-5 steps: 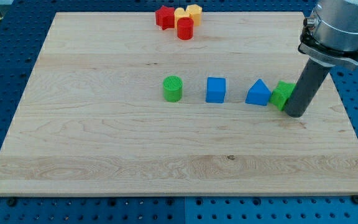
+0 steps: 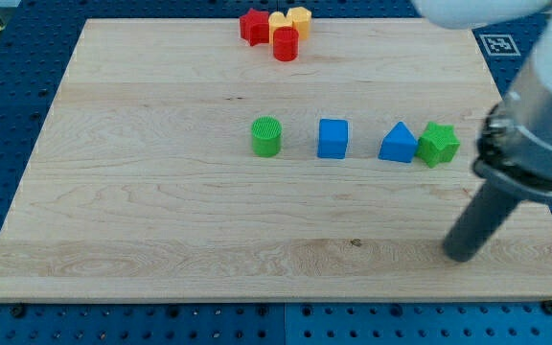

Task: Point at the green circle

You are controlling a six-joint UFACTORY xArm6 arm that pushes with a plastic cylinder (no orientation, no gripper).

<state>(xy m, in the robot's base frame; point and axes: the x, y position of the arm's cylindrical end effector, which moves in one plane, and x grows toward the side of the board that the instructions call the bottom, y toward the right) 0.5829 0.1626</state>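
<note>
The green circle [image 2: 267, 136] is a short green cylinder standing near the middle of the wooden board [image 2: 142, 220]. My tip [image 2: 457, 257] rests on the board near the view's lower right, far to the right of and below the green circle. It touches no block. To the circle's right stand a blue cube [image 2: 333, 138], a blue triangle [image 2: 399, 143] and a green star [image 2: 438, 144] in a row.
At the view's top edge of the board, a red star [image 2: 253, 25], a red cylinder [image 2: 286, 44] and two yellow blocks [image 2: 292, 19] sit clustered together. The arm's body [image 2: 544, 115] fills the view's right side above the tip.
My tip has moved from beside the green star toward the view's bottom, about a hundred pixels. The green star now shows fully. No block has moved.
</note>
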